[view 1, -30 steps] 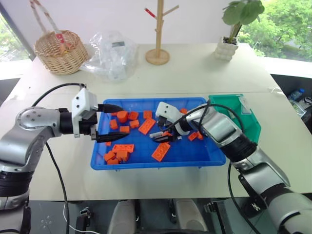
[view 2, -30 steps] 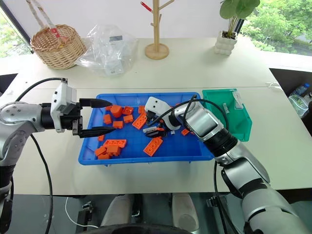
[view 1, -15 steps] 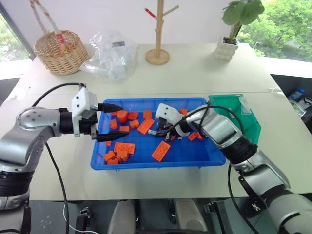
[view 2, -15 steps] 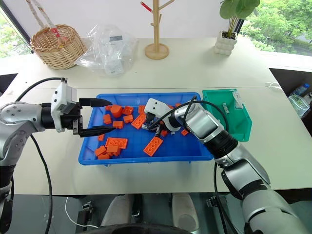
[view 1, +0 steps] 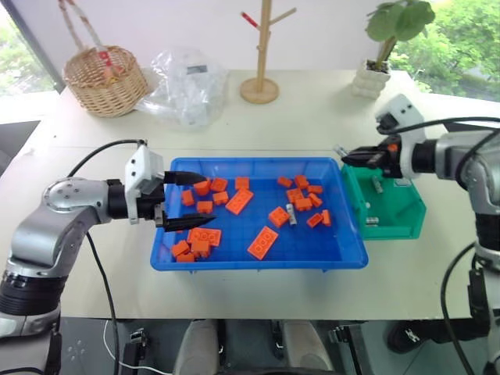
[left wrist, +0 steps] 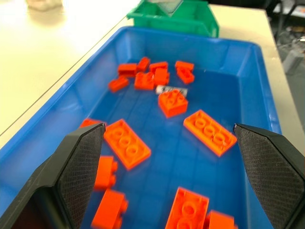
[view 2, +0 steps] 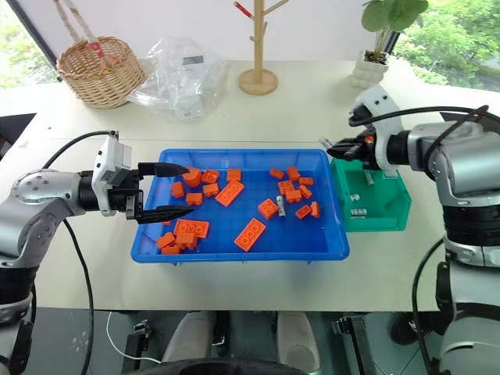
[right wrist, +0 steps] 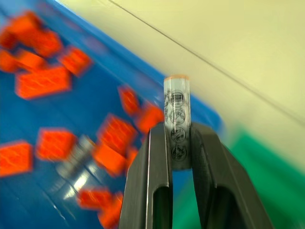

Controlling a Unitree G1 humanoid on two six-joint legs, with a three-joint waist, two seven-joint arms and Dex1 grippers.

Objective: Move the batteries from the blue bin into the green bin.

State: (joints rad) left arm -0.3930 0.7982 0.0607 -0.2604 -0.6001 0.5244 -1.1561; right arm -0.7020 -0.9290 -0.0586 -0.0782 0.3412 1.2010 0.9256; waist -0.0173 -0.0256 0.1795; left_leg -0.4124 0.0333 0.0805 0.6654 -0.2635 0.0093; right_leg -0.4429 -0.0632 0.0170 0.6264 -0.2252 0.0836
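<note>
The blue bin (view 1: 258,266) holds many orange bricks and one silver battery (view 1: 291,213) near its middle right, also in the left wrist view as battery (left wrist: 171,89). The green bin (view 1: 400,225) stands against its right end, with at least three batteries (view 1: 378,185) inside. My right gripper (view 1: 345,156) hovers over the green bin's far left corner. It is shut on a battery (right wrist: 177,119) that stands up between the fingers. My left gripper (view 1: 195,201) is open and empty, held level over the blue bin's left end.
Orange bricks (view 1: 262,242) lie scattered in the blue bin. At the back of the table stand a wicker basket (view 1: 105,72), a crumpled clear plastic bag (view 1: 187,82), a wooden peg stand (view 1: 262,82) and a white plant pot (view 1: 371,78).
My right gripper closed on a battery in the blue bin, lifted it and swung right to the green bin's corner. The head view shifted. The left gripper stayed put.
</note>
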